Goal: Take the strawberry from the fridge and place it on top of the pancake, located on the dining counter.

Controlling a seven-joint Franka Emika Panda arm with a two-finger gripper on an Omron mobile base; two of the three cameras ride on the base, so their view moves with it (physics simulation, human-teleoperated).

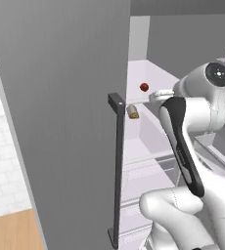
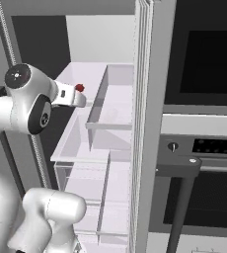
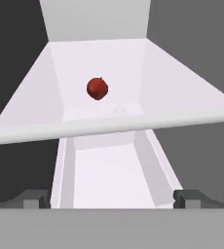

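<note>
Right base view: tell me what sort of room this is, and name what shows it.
Most likely a kitchen. A tall matte grey fridge stands open, with white shelves and a tiny dark red strawberry on one. Beside it is a black-glass wall oven with a control knob.

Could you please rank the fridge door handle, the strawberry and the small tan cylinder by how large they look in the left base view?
1. fridge door handle, by far
2. small tan cylinder
3. strawberry, slightly smaller but farther back, so unsure
</note>
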